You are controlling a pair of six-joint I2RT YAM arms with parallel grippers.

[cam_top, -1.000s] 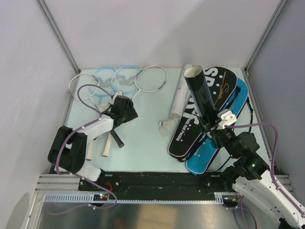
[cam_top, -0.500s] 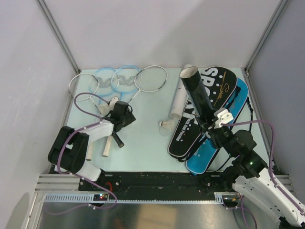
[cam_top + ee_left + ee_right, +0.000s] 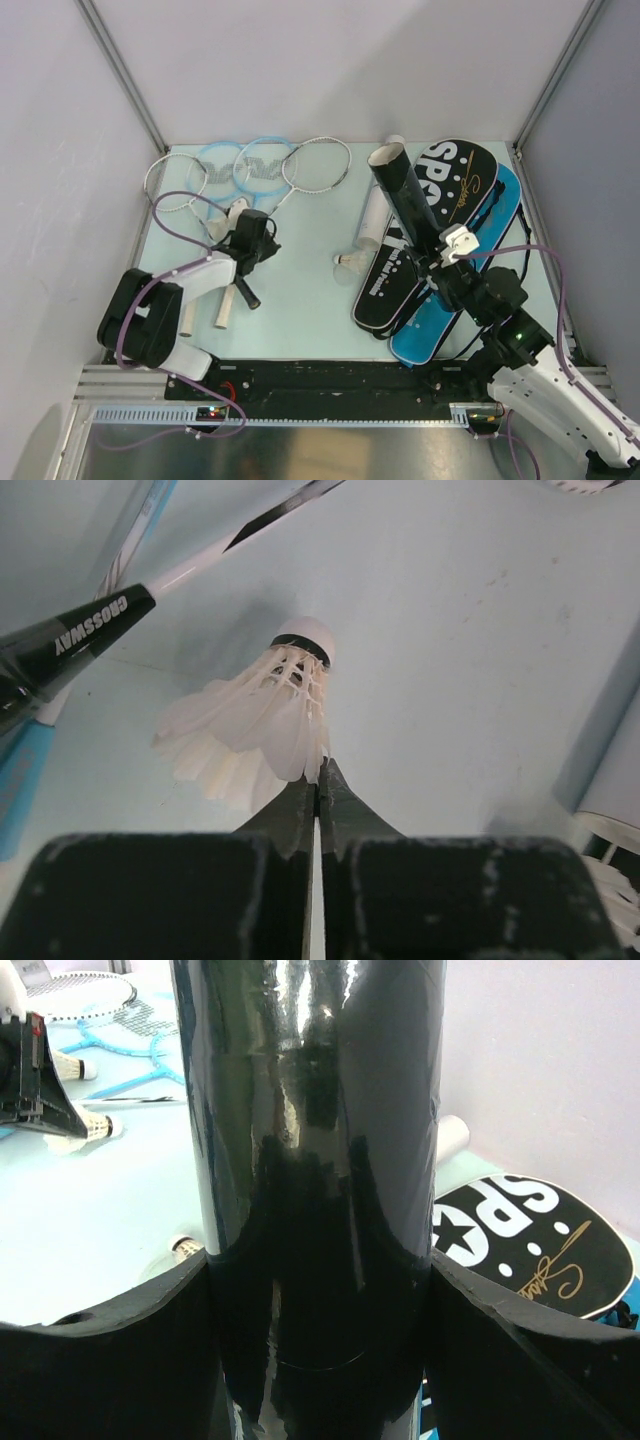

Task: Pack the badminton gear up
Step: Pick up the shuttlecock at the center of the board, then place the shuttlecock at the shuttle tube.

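My left gripper (image 3: 320, 772) is shut, pinching the feather edge of a white shuttlecock (image 3: 262, 718) that lies on the pale mat, cork end away from me. It sits among the racket shafts (image 3: 256, 236). My right gripper (image 3: 320, 1260) is part-open around the long black tube (image 3: 410, 205), held tilted over the black bag (image 3: 462, 180), its open end (image 3: 387, 156) up and to the left. A second shuttlecock (image 3: 347, 261) lies left of the bags. The blue bag (image 3: 432, 325) lies under the black one.
Two silver-white rackets (image 3: 318, 163) and two light-blue rackets (image 3: 264, 166) lie fanned at the back left, their handles (image 3: 225, 300) toward my left arm. A white tube (image 3: 375, 215) lies between the mat's centre and the bags. Walls close in on three sides.
My left gripper has closed from open onto the shuttlecock. The right arm has swung the black tube's open end a little to the left.
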